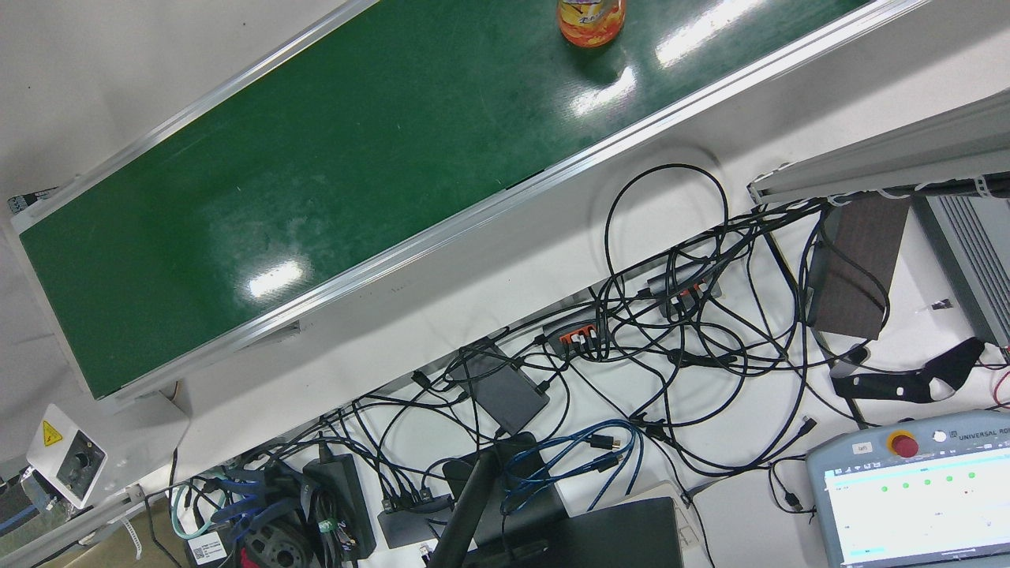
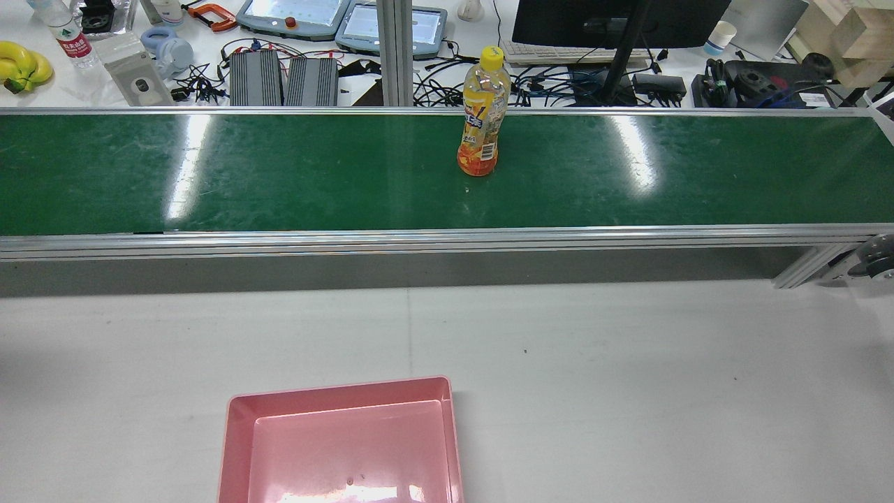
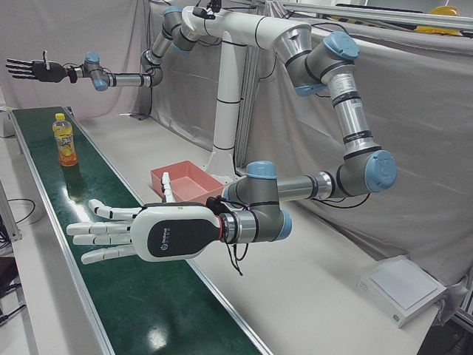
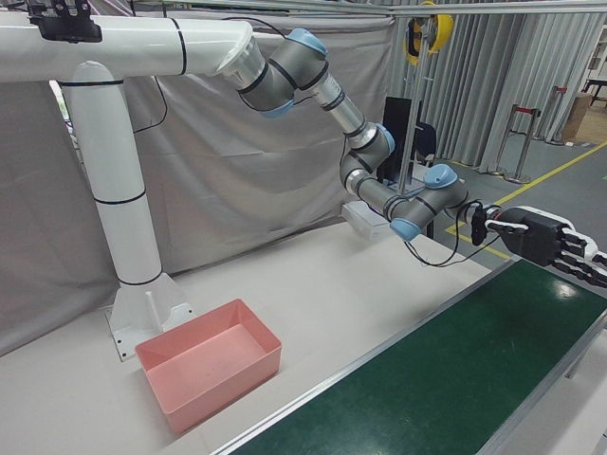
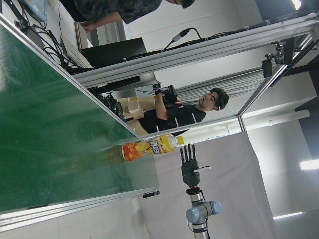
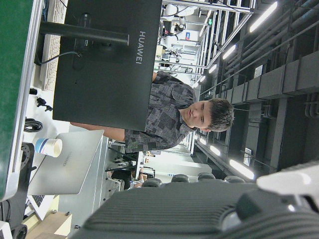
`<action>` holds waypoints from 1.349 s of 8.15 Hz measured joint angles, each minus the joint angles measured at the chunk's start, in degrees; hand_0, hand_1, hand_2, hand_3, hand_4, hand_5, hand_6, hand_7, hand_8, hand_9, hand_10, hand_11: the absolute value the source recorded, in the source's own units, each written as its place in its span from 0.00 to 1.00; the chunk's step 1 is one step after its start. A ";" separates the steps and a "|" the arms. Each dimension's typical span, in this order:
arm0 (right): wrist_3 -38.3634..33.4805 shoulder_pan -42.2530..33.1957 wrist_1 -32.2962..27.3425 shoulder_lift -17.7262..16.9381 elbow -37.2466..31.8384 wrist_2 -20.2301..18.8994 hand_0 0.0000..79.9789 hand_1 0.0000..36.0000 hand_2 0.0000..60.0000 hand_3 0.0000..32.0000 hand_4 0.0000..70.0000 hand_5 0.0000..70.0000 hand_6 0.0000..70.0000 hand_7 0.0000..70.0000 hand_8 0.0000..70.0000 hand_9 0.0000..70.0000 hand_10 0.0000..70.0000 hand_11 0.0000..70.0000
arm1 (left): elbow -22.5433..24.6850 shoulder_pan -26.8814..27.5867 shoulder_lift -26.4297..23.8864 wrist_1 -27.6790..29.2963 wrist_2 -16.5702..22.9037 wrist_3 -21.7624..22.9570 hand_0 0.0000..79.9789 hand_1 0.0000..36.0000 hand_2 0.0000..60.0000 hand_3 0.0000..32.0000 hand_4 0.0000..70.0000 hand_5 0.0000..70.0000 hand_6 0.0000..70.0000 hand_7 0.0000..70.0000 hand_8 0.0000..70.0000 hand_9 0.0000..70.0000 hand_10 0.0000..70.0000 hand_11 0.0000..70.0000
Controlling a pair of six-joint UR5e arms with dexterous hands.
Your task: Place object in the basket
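Both left hand (image 3: pixel 111 233) and right hand (image 3: pixel 33 70) are spread, empty; the right, seemingly nearer, should wrap the upright bottle (image 2: pixel 480 115) mid-body by the worktop's far edge.

The left arm (image 3: pixel 347 118) and right arm (image 3: pixel 122 79) are showing silver-grey tubes with pale blue joint caps, both hanging off a white pedestal (image 3: pixel 225 111). The left hand (image 3: pixel 144 233) is wearing a glossy white shell with a black panel and segmented white fingers (image 3: pixel 96 229); a black cable (image 3: pixel 235 255) is looping at its wrist. The right hand (image 3: pixel 33 69) is looking black with white parts.
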State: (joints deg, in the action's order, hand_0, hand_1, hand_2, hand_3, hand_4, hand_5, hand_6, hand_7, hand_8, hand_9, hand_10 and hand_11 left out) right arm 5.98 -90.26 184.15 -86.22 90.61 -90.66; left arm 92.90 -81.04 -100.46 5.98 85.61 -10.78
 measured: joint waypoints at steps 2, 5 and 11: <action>0.00 0.00 0.01 0.00 0.00 -0.03 0.00 0.00 0.00 0.00 0.00 0.00 0.00 0.00 0.00 0.00 0.00 0.00 | 0.49 -0.60 0.00 -0.03 0.00 -0.02 0.62 0.14 0.00 0.07 0.12 0.48 0.00 0.06 0.10 0.09 0.00 0.00; 0.00 0.03 -0.02 0.00 -0.06 0.01 0.00 0.00 0.00 0.00 0.00 0.00 0.00 0.00 0.00 0.00 0.00 0.00 | 0.61 -0.14 0.00 -0.16 0.00 -0.31 0.63 0.18 0.00 0.20 0.10 0.43 0.00 0.05 0.08 0.07 0.01 0.02; 0.00 0.06 0.01 0.00 -0.09 0.05 0.00 0.00 0.00 0.00 0.00 0.00 0.00 0.00 0.00 0.00 0.00 0.00 | 0.20 6.16 -2.83 -1.76 0.00 -3.06 0.60 0.16 0.00 0.00 0.06 0.33 0.00 0.06 0.11 0.11 0.06 0.10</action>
State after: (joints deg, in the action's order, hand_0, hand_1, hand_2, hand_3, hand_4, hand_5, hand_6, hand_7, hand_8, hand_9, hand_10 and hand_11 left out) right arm 5.98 -90.20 184.16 -86.22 90.53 -90.61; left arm 93.10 -74.88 -103.29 4.21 85.61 -13.84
